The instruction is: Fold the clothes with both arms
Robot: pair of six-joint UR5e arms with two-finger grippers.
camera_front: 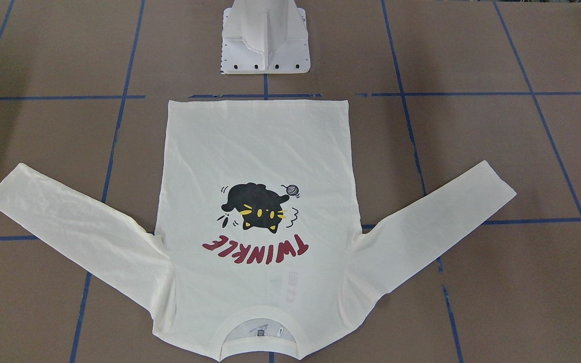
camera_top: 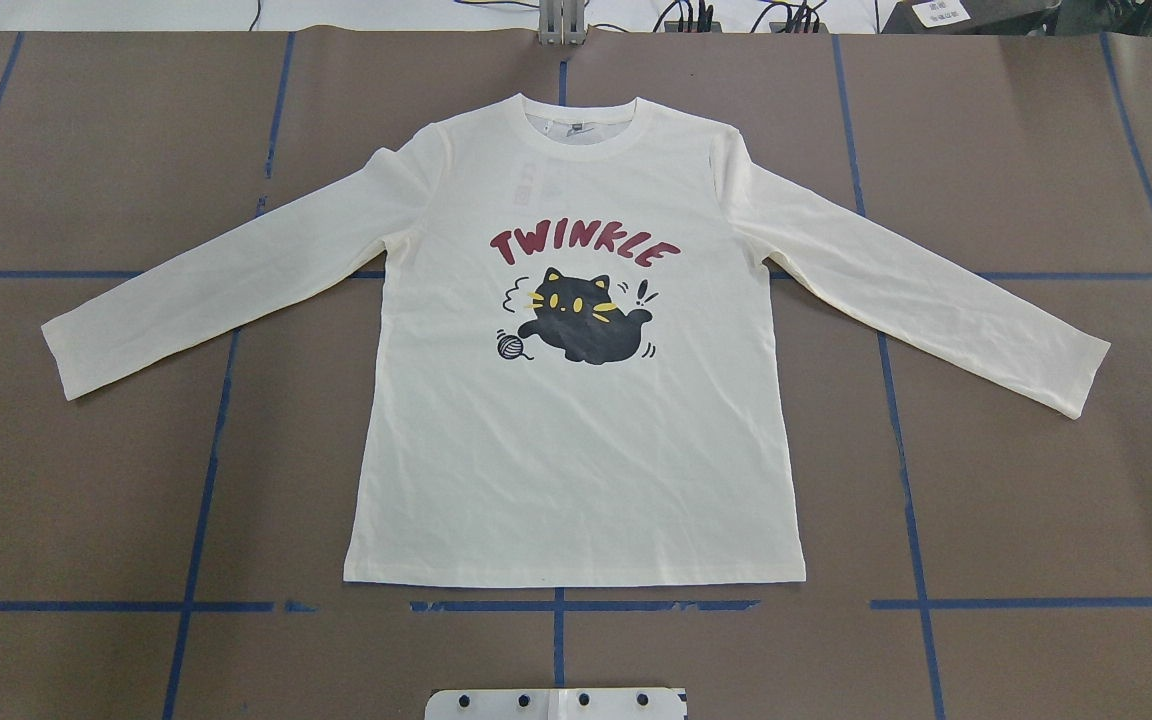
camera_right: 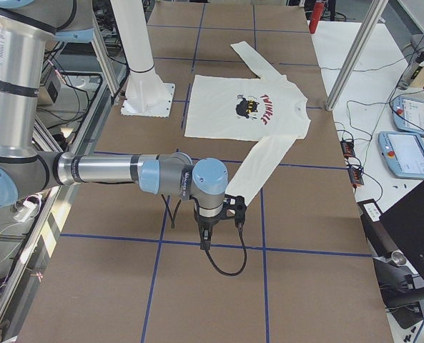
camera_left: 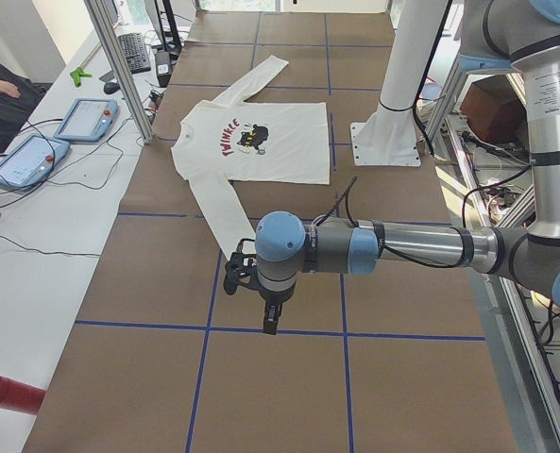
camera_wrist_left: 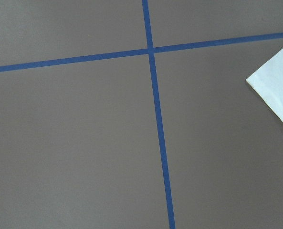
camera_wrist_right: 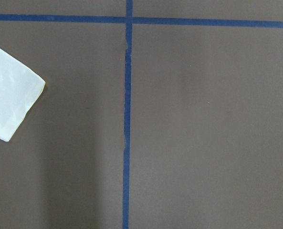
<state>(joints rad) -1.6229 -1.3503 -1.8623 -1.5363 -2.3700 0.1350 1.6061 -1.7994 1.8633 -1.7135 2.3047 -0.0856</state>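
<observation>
Where overhead view looks down on table (camera_top: 86, 480), white pedestal base (camera_top: 556, 703) sits bottom centre. Shirt (camera_top: 576, 460) lies flat mid-frame, print side up: hem nearest base, cat print (camera_top: 581, 325) and red lettering (camera_top: 584, 248) at centre, collar (camera_top: 581, 128) toward top edge, sleeves spread toward left and right edges. Side view from left: left arm (camera_left: 412, 247) in foreground, left gripper (camera_left: 271, 319) pointing down above table, near cuff (camera_left: 234, 247); fingers spread or clenched, cannot tell. Side view from right: right arm (camera_right: 104, 170), right gripper (camera_right: 204, 239) posed alike near other cuff (camera_right: 234, 191); finger state likewise cannot be told.
</observation>
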